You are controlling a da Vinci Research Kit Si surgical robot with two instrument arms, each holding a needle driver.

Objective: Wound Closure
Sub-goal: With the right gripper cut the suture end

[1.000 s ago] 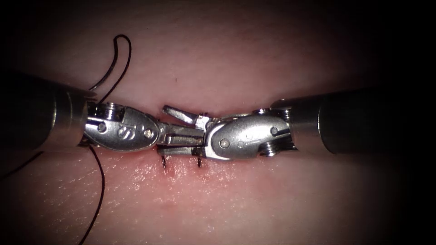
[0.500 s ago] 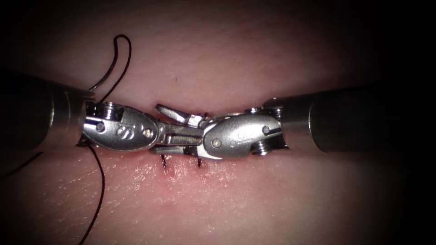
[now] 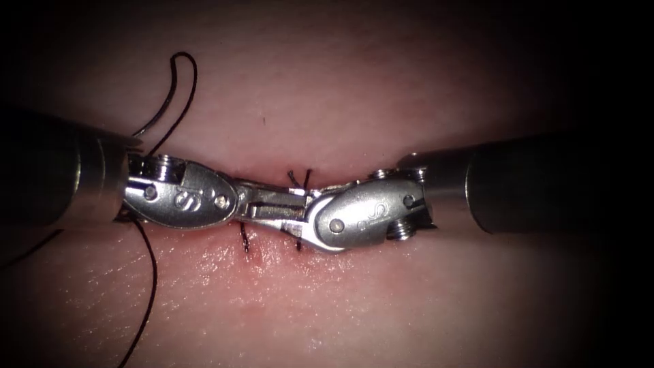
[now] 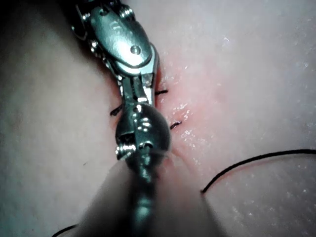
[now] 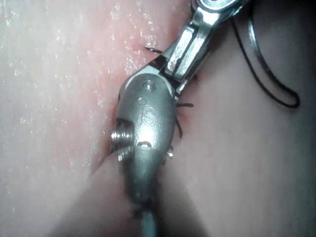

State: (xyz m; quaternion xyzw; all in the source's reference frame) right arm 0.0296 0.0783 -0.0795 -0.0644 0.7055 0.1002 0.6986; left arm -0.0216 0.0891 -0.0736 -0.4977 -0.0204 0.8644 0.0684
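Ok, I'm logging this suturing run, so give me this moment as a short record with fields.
left tool: tip over the cut, meeting the right tool; what it holds cannot be told
right tool: tip against the left tool's; what it holds cannot be told
needle: probably the thin curve lying free on the tissue
thread: trails beside the left tool
stitches: two across the cut
red fluid: none seen

Both tools (image 3: 300, 208) meet tip-to-tip, blocking the cut (image 3: 272, 178); tissue (image 3: 381, 300) below lies open.
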